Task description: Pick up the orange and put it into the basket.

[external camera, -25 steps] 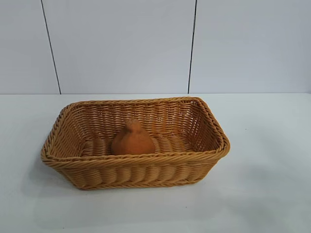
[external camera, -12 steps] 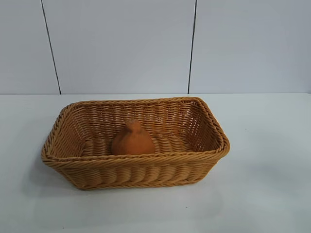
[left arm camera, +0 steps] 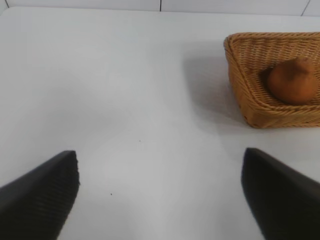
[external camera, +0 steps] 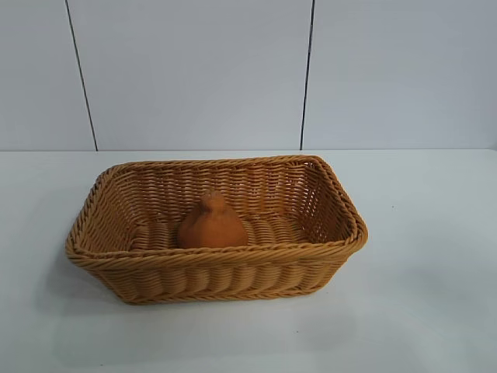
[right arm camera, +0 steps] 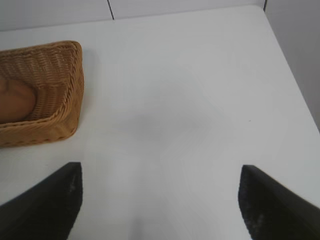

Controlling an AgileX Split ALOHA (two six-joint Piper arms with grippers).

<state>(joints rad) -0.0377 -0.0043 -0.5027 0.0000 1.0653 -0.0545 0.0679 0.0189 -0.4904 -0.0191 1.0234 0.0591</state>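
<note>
The brownish-orange, pear-shaped orange (external camera: 212,223) rests upright on the floor of the tan wicker basket (external camera: 217,268) in the middle of the white table. Neither arm shows in the exterior view. In the left wrist view the basket (left arm camera: 250,107) and the orange (left arm camera: 292,82) lie well away from my left gripper (left arm camera: 160,167), which is open over bare table. My right gripper (right arm camera: 160,177) is open too, with nothing between its fingers; the basket (right arm camera: 65,95) stands off to one side, with a slice of the orange (right arm camera: 15,100) showing in it.
The white table (external camera: 419,233) spreads around the basket on all sides. A pale panelled wall (external camera: 194,70) with dark seams stands behind it. In the right wrist view the table's edge (right arm camera: 292,80) runs along a grey wall.
</note>
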